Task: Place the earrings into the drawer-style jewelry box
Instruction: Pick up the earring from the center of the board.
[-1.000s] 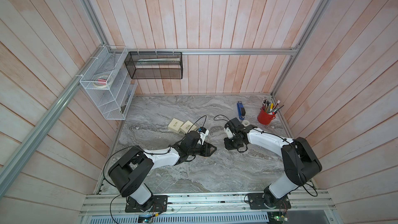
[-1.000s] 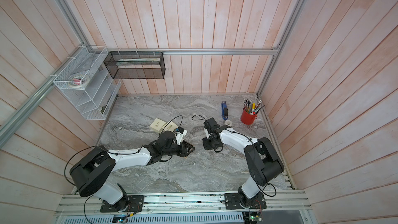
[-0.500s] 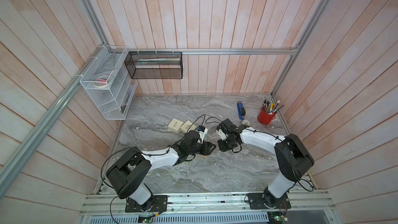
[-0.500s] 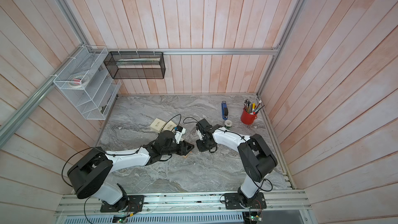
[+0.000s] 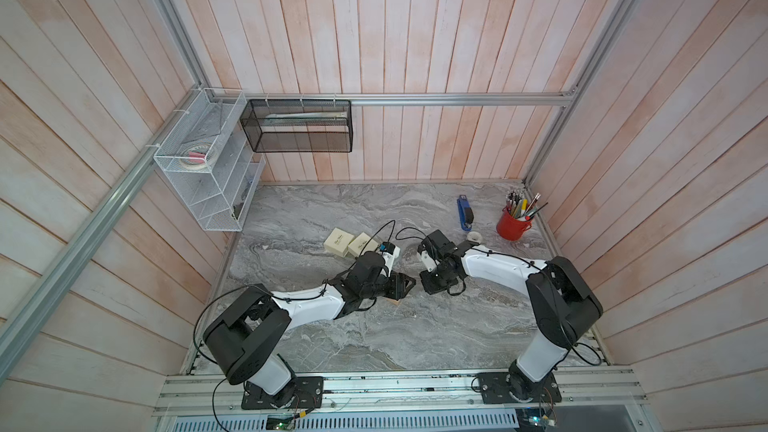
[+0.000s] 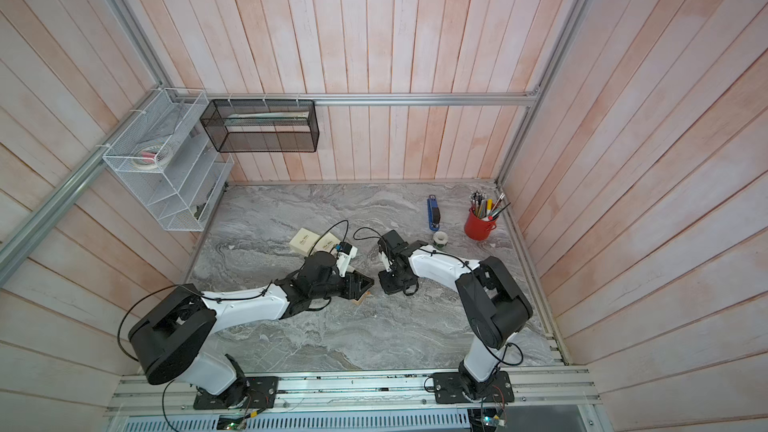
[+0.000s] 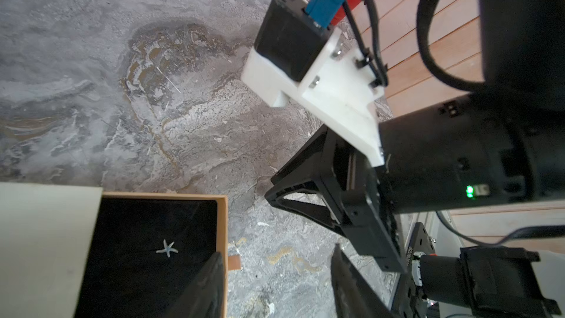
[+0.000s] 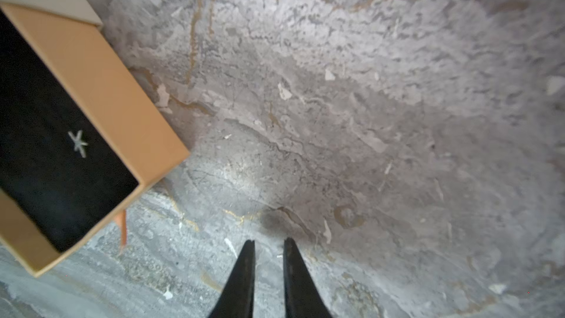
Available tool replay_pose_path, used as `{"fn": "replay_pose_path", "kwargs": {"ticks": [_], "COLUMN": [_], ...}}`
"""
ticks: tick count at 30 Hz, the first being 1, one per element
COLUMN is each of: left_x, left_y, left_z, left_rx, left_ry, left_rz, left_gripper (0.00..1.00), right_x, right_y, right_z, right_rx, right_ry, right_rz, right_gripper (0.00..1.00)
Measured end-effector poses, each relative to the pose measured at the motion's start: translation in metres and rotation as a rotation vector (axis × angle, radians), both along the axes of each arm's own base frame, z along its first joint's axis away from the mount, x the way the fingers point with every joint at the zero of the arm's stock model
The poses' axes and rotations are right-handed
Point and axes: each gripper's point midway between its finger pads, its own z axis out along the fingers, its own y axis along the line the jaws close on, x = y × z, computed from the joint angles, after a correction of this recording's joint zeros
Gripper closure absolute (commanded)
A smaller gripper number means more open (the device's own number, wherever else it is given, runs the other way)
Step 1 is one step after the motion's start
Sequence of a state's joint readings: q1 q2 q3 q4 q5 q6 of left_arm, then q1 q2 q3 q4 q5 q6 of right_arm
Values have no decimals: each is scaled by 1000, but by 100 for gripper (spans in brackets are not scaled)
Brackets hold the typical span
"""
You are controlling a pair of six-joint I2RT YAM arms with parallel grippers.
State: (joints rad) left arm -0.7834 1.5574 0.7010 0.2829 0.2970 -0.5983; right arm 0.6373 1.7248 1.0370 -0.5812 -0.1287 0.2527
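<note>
The jewelry box (image 7: 42, 240) has a cream sleeve, and its tan drawer (image 8: 122, 111) is pulled out, showing black lining. One pale star-shaped earring (image 7: 167, 248) lies on that lining, seen also in the right wrist view (image 8: 78, 143). My left gripper (image 7: 275, 273) is open, one finger over the drawer's front corner and the other out over the marble. My right gripper (image 8: 269, 244) hovers low beside the drawer with a narrow gap between its fingers. A tiny pale speck (image 8: 279, 256) lies in that gap; I cannot tell if it is an earring. In both top views the grippers (image 5: 401, 284) (image 5: 430, 284) nearly meet, hiding most of the box.
Two closed cream boxes (image 5: 338, 241) (image 5: 362, 245) sit behind the left arm. A blue stapler (image 5: 465, 213), a tape roll (image 5: 473, 237) and a red pen cup (image 5: 512, 224) stand at the back right. Wire baskets (image 5: 208, 168) (image 5: 299, 126) hang on the walls.
The right arm has swung left, bringing its gripper close to the left gripper and the drawer, and its fingers have narrowed a little. The left arm has held still.
</note>
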Motion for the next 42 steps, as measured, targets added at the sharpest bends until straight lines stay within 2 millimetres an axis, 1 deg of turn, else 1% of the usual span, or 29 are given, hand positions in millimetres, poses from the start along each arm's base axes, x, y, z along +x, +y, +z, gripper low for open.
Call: {"fn": "replay_pose_path", "kwargs": {"ticks": [10,17,26,37,42], "left_x": [2,2,1,1,1], "left_y": [2,2,2,2,2], "left_z": [-1,-1,-1,-1,-1], "left_rx": [6,6,7,6,6], "left_ry": [4,3,1,2,2], "left_rz": [7,7,5,2,3], "left_gripper": [43,43,43,43,43], "right_x": [-1,-2,0,-3,-4], "right_y": [-2,-7,-9,-12,-12], "right_z": [-3,-4,3,2,2], "right_rx": [-14,-36,-40,-56,-58], "right_ry": [10,10,-15,-4,-6], "right_rz": [-1,-5,-10,-3,10], "right_gripper": [82,81,80,82,78]}}
